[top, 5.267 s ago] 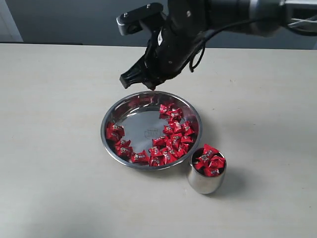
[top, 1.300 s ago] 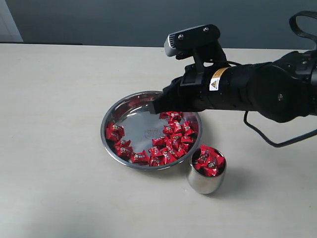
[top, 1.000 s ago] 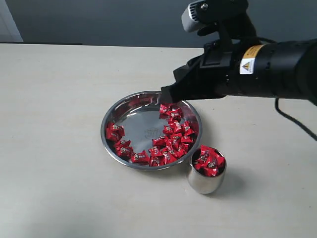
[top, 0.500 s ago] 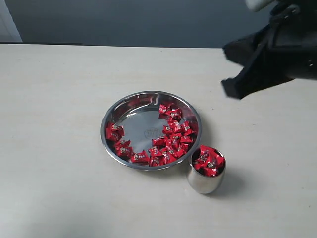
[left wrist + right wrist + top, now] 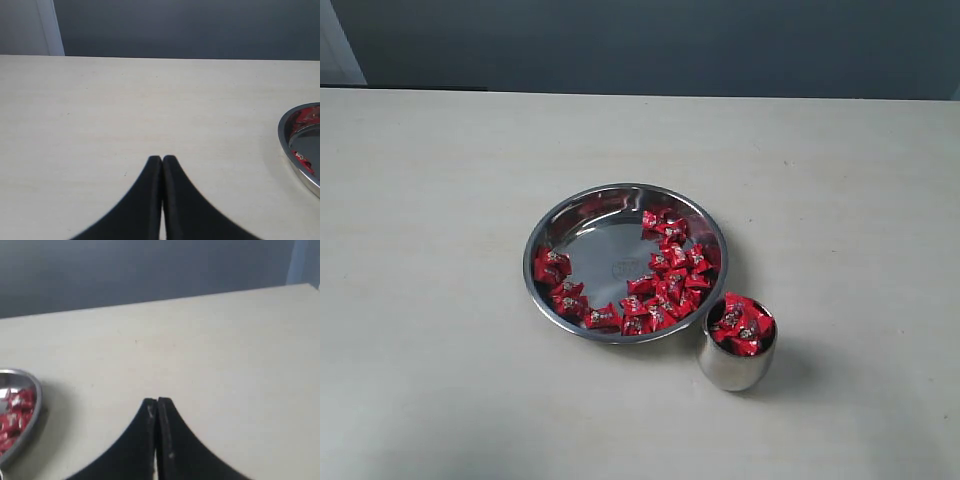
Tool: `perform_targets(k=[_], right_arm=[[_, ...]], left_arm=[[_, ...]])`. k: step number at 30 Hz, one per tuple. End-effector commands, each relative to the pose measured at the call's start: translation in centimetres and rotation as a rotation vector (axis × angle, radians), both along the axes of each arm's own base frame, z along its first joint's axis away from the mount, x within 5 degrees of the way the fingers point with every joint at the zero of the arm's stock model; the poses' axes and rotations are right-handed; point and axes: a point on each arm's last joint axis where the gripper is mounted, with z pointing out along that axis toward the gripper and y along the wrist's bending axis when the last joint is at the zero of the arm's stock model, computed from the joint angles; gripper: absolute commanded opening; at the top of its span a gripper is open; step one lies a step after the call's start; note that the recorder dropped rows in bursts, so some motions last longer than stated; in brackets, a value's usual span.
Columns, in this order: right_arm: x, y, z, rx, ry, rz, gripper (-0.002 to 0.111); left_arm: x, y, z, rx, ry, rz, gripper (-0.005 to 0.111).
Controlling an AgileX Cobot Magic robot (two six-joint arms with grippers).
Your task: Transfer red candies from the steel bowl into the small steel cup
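The steel bowl [image 5: 582, 240] sits mid-table with many red candies [image 5: 670, 275] along its right and front inner edge. The small steel cup [image 5: 732, 365] stands just right of the bowl's front, heaped with red candies [image 5: 741, 323]. Neither arm shows in the exterior view. In the left wrist view my left gripper [image 5: 162, 158] is shut and empty over bare table, the bowl's rim [image 5: 285, 145] off to one side. In the right wrist view my right gripper [image 5: 157, 401] is shut and empty, with the bowl's edge [image 5: 33, 412] and some candies [image 5: 11, 417] at the frame's border.
The pale wooden table [image 5: 440, 200] stretches around the bowl and cup. A dark grey wall [image 5: 640, 45] runs behind the table's far edge.
The right arm has swung from over the bowl's far rim up and to the right, and has left the exterior view. Bowl and cup have not moved, but the cup has one more candy on its heap.
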Motion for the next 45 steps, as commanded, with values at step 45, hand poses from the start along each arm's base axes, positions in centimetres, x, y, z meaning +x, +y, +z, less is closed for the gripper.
perform_targets(k=[45], right_arm=[[-3.1, -0.5, -3.3, -0.106, -0.12, -0.049, -0.001]], left_arm=[[0.0, 0.0, 0.0, -0.001, -0.012, -0.005, 0.0]])
